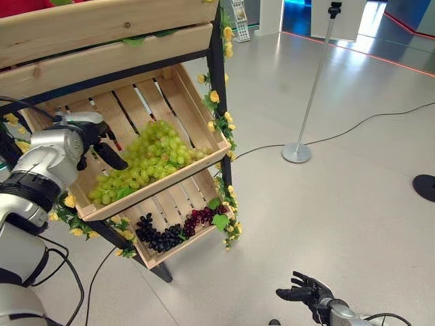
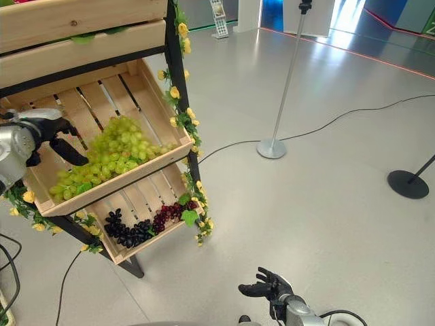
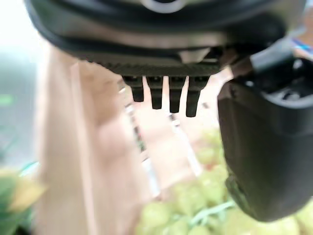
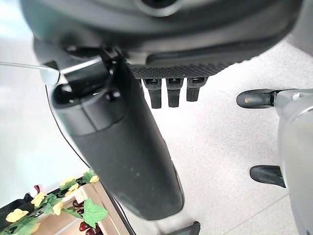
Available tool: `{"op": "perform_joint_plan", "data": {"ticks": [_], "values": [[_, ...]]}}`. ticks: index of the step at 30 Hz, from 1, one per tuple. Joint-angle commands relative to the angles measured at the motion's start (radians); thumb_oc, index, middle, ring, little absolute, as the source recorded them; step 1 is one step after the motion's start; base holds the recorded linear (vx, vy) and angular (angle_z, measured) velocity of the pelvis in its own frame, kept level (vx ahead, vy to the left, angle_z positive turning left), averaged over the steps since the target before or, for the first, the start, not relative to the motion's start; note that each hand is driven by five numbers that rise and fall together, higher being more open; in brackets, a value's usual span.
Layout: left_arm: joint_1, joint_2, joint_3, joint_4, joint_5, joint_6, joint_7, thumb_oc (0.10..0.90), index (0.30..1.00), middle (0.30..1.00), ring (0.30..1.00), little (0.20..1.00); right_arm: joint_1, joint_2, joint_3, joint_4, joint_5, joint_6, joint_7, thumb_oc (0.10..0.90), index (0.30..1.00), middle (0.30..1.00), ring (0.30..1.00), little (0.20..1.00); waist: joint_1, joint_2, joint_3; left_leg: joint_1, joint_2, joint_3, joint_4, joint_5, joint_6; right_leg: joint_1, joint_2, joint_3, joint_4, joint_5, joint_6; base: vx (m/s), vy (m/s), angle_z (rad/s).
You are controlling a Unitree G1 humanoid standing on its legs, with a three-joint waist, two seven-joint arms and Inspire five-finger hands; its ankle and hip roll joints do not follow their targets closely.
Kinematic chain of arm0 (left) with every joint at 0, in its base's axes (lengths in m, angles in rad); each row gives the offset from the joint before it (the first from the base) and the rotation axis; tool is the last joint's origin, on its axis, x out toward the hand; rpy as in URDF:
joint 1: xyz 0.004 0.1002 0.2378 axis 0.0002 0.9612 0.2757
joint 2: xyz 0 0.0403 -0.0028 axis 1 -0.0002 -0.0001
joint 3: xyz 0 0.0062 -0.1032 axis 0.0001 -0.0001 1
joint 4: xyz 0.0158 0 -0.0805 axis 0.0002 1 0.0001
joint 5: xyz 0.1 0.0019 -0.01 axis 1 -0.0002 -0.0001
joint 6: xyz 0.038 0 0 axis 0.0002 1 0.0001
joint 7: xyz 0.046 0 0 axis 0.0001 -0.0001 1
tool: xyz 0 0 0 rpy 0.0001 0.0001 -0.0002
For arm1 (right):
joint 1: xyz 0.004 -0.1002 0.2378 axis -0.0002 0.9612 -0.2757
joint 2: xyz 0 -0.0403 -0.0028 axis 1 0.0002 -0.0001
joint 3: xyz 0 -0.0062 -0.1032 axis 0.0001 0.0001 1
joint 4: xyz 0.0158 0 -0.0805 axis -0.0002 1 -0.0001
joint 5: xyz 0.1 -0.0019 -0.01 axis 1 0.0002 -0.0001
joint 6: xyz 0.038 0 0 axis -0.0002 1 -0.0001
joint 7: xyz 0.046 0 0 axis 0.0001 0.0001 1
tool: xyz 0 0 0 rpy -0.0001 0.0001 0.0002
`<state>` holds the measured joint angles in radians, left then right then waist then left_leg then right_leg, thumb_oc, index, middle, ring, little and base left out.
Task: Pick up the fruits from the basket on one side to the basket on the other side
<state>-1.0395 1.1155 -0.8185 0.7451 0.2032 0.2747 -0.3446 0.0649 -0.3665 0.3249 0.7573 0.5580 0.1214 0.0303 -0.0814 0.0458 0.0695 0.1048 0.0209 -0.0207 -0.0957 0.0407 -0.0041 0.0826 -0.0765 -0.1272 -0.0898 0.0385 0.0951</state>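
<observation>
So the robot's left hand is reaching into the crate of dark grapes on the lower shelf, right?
Not quite. The left hand is at the middle crate, next to the green grapes, fingers open. The dark grapes lie untouched in the lower crate. The left eye view shows this.

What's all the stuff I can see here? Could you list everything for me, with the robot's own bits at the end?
Slatted wooden crates on a dark shelf frame: three, pale wood; top, middle, lower.
Green grape bunches: one heap, light green, in the middle crate.
Dark grape bunches: one cluster, black-purple, in the lower crate.
Red grape bunch: one, dark red, beside the dark ones.
Yellow flower garland with green leaves: yellow and green, along the frame's post and edges.
Metal pole on a round base: one, silver, on the grey floor.
Left hand: dark, fingers straight, over the green grapes, holding nothing.
Right hand: dark, open, low above the floor.
</observation>
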Motion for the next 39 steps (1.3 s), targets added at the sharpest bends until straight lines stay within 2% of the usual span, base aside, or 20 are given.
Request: {"op": "perform_joint_plan", "data": {"ticks": [1,6,8,11,14,15,17,20,21,23,28,34,37,38,39], "values": [[-0.157,0.107,0.128,0.067,-0.072,0.022,0.063,0.800,0.900,0.900,0.900,0.900,-0.054,-0.037,-0.009,-0.038,0.025,-0.034,0.008,0.800,0.900,0.900,0.900,0.900,0.023,0.023,-0.016,0.009,0.020,0.074,0.008,-0.026,-0.039,0.041,-0.015,-0.014,0.003,-0.007,0.026,0.00,0.000,0.00],[-0.114,0.110,0.207,0.041,-0.257,-0.006,0.151,0.800,0.900,0.900,0.900,0.900,-0.049,-0.025,-0.014,-0.022,0.011,-0.042,0.009,0.800,0.900,0.900,0.900,0.900,0.035,0.021,-0.016,0.007,0.018,0.066,0.008,-0.028,-0.037,0.041,-0.016,-0.018,0.003,-0.010,0.026,0.00,-0.002,0.02],[-0.086,0.113,0.271,0.005,-0.407,-0.073,0.271,0.800,0.900,0.900,0.900,0.900,-0.041,-0.019,-0.016,-0.012,0.006,-0.052,0.015,0.800,0.900,0.900,0.900,0.900,0.041,0.017,-0.018,0.008,0.018,0.062,0.008,-0.030,-0.038,0.045,-0.017,-0.020,0.003,-0.013,0.025,0.00,0.000,0.00],[-0.031,0.098,0.355,-0.094,-0.601,-0.118,0.337,0.800,0.900,0.900,0.900,0.900,-0.030,-0.008,-0.020,-0.010,0.006,-0.062,0.014,0.800,0.900,0.900,0.900,0.900,0.050,0.010,-0.020,0.009,0.019,0.057,0.008,-0.031,-0.039,0.045,-0.017,-0.021,0.003,-0.015,0.023,0.00,0.000,0.00],[0.079,0.015,0.513,-0.258,-0.852,-0.140,0.365,0.800,0.900,0.900,0.900,0.900,-0.036,0.009,-0.024,0.024,0.004,-0.087,0.020,0.800,0.900,0.900,0.900,0.900,0.061,0.001,-0.024,0.010,0.020,0.048,0.008,-0.034,-0.039,0.048,-0.014,-0.020,0.003,-0.020,0.016,0.00,0.000,0.00],[0.099,-0.008,0.537,-0.292,-0.877,-0.134,0.373,0.800,0.900,0.900,0.900,0.900,-0.039,0.011,-0.023,0.031,0.003,-0.091,0.021,0.800,0.900,0.900,0.900,0.900,0.061,0.000,-0.024,0.010,0.020,0.047,0.008,-0.035,-0.039,0.049,-0.014,-0.020,0.003,-0.021,0.014,0.00,0.000,0.00],[0.180,-0.121,0.615,-0.418,-0.982,-0.140,0.373,0.800,0.900,0.900,0.900,0.900,-0.052,0.028,-0.022,0.054,-0.004,-0.105,0.022,0.800,0.900,0.900,0.900,0.900,0.066,-0.009,-0.025,0.013,0.020,0.039,0.008,-0.039,-0.038,0.052,-0.012,-0.017,0.003,-0.025,0.007,0.00,-0.004,0.02],[0.263,-0.240,0.653,-0.531,-1.019,-0.181,0.334,0.800,0.900,0.900,0.900,0.900,-0.064,0.035,-0.016,0.066,-0.004,-0.111,0.020,0.800,0.900,0.900,0.900,0.900,0.066,-0.018,-0.026,0.017,0.020,0.034,0.008,-0.042,-0.036,0.054,-0.010,-0.012,0.004,-0.026,0.000,0.00,0.000,0.00],[0.268,-0.245,0.654,-0.536,-1.028,-0.185,0.324,0.800,0.900,0.900,0.900,0.900,-0.064,0.035,-0.015,0.066,-0.004,-0.111,0.020,0.800,0.900,0.900,0.900,0.900,0.066,-0.018,-0.026,0.018,0.020,0.033,0.008,-0.042,-0.036,0.054,-0.009,-0.011,0.004,-0.026,0.000,0.00,0.000,0.00],[0.364,-0.375,0.675,-0.642,-1.061,-0.209,0.261,0.800,0.900,0.900,0.900,0.900,-0.073,0.048,-0.014,0.063,0.000,-0.104,0.009,0.800,0.900,0.900,0.900,0.900,0.070,-0.030,-0.026,0.022,0.021,0.030,0.008,-0.044,-0.035,0.058,-0.007,-0.007,0.003,-0.024,-0.005,0.00,-0.009,-0.06],[0.475,-0.500,0.679,-0.697,-1.053,-0.245,0.187,0.800,0.900,0.900,0.900,0.900,-0.068,0.068,-0.015,0.037,-0.003,-0.092,-0.012,0.800,0.900,0.900,0.900,0.900,0.070,-0.040,-0.021,0.027,0.023,0.031,0.008,-0.044,-0.032,0.060,-0.004,0.000,0.003,-0.018,-0.010,-0.01,-0.013,-0.03],[0.570,-0.610,0.676,-0.721,-1.122,-0.261,0.100,0.800,0.900,0.900,0.900,0.900,-0.054,0.077,-0.032,0.005,-0.005,-0.083,-0.025,0.800,0.900,0.900,0.900,0.900,0.058,-0.050,-0.014,0.036,0.031,0.049,0.008,-0.046,-0.031,0.060,0.003,0.008,0.003,-0.010,-0.014,-0.02,-0.025,-0.03],[0.628,-0.662,0.659,-0.737,-1.124,-0.277,0.061,0.800,0.900,0.900,0.900,0.900,-0.054,0.072,-0.043,-0.013,-0.001,-0.079,-0.029,0.800,0.900,0.900,0.900,0.900,0.049,-0.058,-0.007,0.057,0.031,0.057,0.009,-0.045,-0.028,0.060,0.020,0.045,0.003,-0.007,-0.025,-0.03,-0.046,-0.06],[0.649,-0.681,0.643,-0.724,-1.124,-0.302,0.037,0.800,0.900,0.900,0.900,0.900,-0.062,0.065,-0.047,-0.015,-0.002,-0.075,-0.023,0.800,0.900,0.900,0.900,0.900,0.043,-0.072,0.002,0.046,0.029,0.068,0.097,-0.071,-0.033,0.058,0.022,0.066,0.004,-0.003,-0.034,-0.04,-0.029,-0.09],[0.655,-0.687,0.640,-0.721,-1.123,-0.307,0.029,0.800,0.900,0.900,0.900,0.900,-0.065,0.064,-0.049,-0.016,-0.003,-0.073,-0.023,0.800,0.900,0.900,0.900,0.900,0.042,-0.076,0.005,0.037,0.028,0.068,0.123,-0.080,-0.034,0.057,0.022,0.072,0.005,-0.001,-0.037,-0.04,-0.024,-0.24]]}}
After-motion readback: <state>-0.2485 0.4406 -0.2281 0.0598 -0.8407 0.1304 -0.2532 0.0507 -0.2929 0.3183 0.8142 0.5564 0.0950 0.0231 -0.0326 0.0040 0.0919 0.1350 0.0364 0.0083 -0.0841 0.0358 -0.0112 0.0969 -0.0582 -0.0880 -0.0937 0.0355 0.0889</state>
